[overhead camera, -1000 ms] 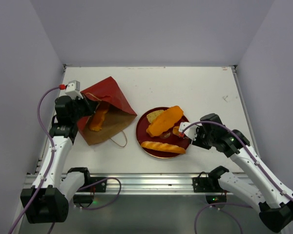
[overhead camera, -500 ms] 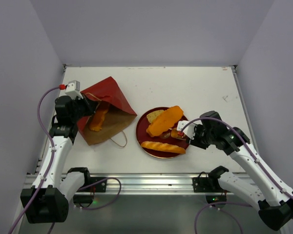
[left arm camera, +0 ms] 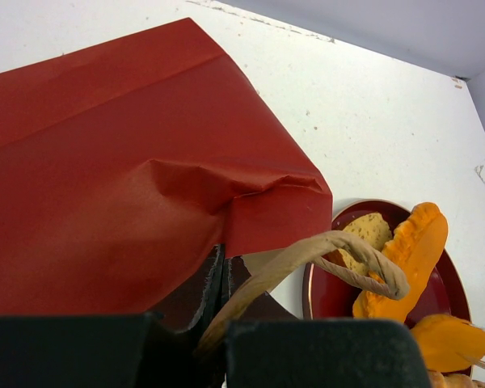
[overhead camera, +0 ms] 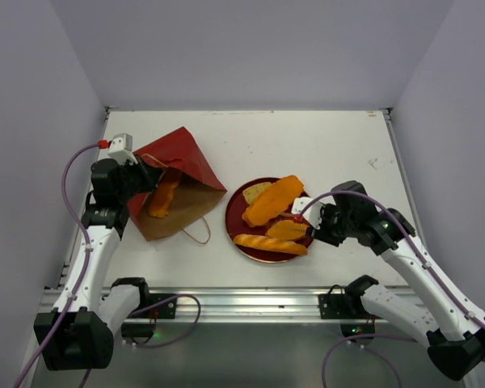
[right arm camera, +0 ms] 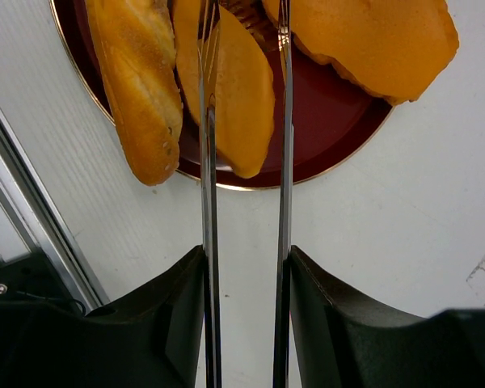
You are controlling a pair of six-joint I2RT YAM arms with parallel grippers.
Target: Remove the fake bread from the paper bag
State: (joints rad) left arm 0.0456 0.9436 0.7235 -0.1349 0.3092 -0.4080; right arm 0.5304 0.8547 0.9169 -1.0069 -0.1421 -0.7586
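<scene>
White table (overhead camera: 323, 145) | red paper bag (overhead camera: 182, 158) pinched in left jaws | fake bread (overhead camera: 273, 200) orange-golden | right jaws narrow, empty

Overhead view looks down; both close wrist views share the plate (overhead camera: 231, 217).

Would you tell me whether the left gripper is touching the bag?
Touching. The left wrist view shows the left gripper shut on the bag, its paper edge pinched between the jaws.

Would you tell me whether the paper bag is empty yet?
Not empty: an orange loaf lies inside the open mouth of the paper bag.
</scene>
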